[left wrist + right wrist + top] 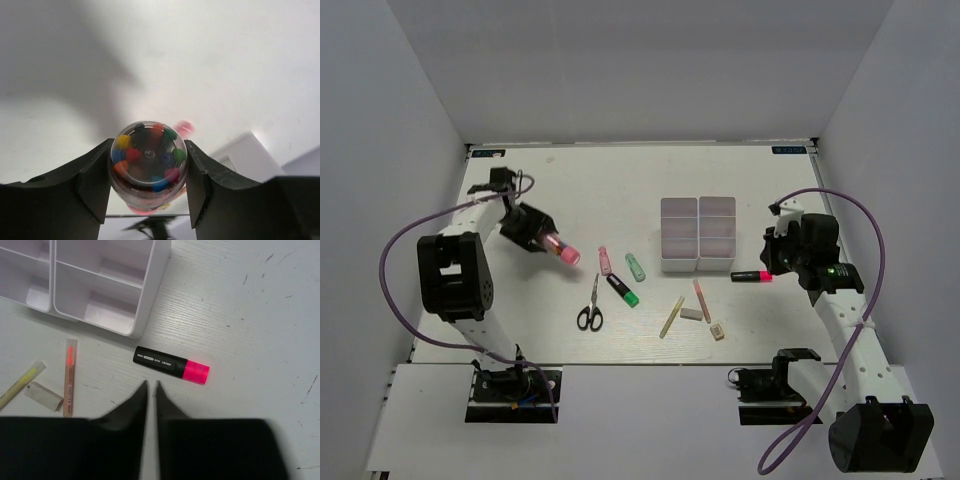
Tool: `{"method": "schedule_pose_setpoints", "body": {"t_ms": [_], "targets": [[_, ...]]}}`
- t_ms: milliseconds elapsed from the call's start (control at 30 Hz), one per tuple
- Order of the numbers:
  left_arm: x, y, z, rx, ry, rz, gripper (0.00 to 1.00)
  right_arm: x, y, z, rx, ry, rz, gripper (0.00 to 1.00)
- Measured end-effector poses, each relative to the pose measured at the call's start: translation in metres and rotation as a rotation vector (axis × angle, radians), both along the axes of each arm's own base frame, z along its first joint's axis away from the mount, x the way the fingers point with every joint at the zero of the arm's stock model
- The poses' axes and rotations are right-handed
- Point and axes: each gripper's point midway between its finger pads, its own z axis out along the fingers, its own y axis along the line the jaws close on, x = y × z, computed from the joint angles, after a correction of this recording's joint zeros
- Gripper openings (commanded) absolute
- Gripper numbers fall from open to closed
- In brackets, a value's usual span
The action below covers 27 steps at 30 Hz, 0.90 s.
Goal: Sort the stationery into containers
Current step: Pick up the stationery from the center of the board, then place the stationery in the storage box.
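The left gripper (548, 241) is clenched on a small clear tube (148, 157) filled with coloured beads. Its fingers press the tube's two sides, and it is held above the left part of the bench (570, 190), with the pinkish end pointing toward the middle.

The right gripper (151, 385) is closed, its two fingertips nearly touching with nothing between them. It hangs over the right side of the bench. The black-pink marker (171, 364) lies flat on the bench just beyond those fingertips, apart from them, near the near-right corner of the white bins (698, 234).

The two joined bins stand right of centre. To their left lie the pink marker (604, 261) and the mint-green marker (635, 266) side by side. The black-green marker (623, 290) is just nearer than those two, and the scissors (590, 308) lie to its left. Nearer than the bins lie the cream stick (672, 316) and the pink stick (702, 299). The grey eraser (691, 314) is between them, and the tan eraser (718, 331) is a little nearer and to the right.
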Motion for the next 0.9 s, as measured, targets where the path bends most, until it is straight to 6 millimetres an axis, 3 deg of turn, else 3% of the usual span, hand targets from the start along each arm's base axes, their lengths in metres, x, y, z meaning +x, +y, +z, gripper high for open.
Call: {"method": "schedule_pose_setpoints", "body": {"t_ms": [33,67,200,300,400,533,633,767,900], "targets": [[0.014,-0.007,0.016,0.004,-0.057,-0.054,0.0,0.0,0.001,0.0,0.006,0.002,0.004,0.74],[0.029,-0.017,0.037,0.017,-0.122,-0.125,0.0,-0.001,0.002,0.0,0.007,0.003,0.011,0.81],[0.077,-0.08,0.124,0.073,-0.434,-0.428,0.0,-0.003,0.005,-0.005,0.009,0.024,0.039,0.84],[0.078,-0.143,0.177,0.112,-0.627,-0.664,0.0,-0.004,0.007,-0.007,0.012,0.034,0.047,0.84],[0.064,-0.2,0.209,0.166,-0.776,-0.868,0.0,-0.004,0.007,-0.007,0.014,0.033,0.051,0.85],[0.04,-0.26,0.216,0.27,-0.916,-1.104,0.0,-0.004,0.008,-0.007,0.016,0.036,0.053,0.85],[0.036,-0.292,0.214,0.391,-1.009,-1.219,0.0,-0.004,0.008,-0.008,0.017,0.04,0.054,0.85],[0.044,-0.32,0.21,0.595,-1.117,-1.283,0.0,-0.004,0.008,-0.009,0.017,0.043,0.055,0.85],[0.058,-0.334,0.207,0.765,-1.187,-1.26,0.0,-0.004,0.008,-0.009,0.017,0.043,0.055,0.85]]}}
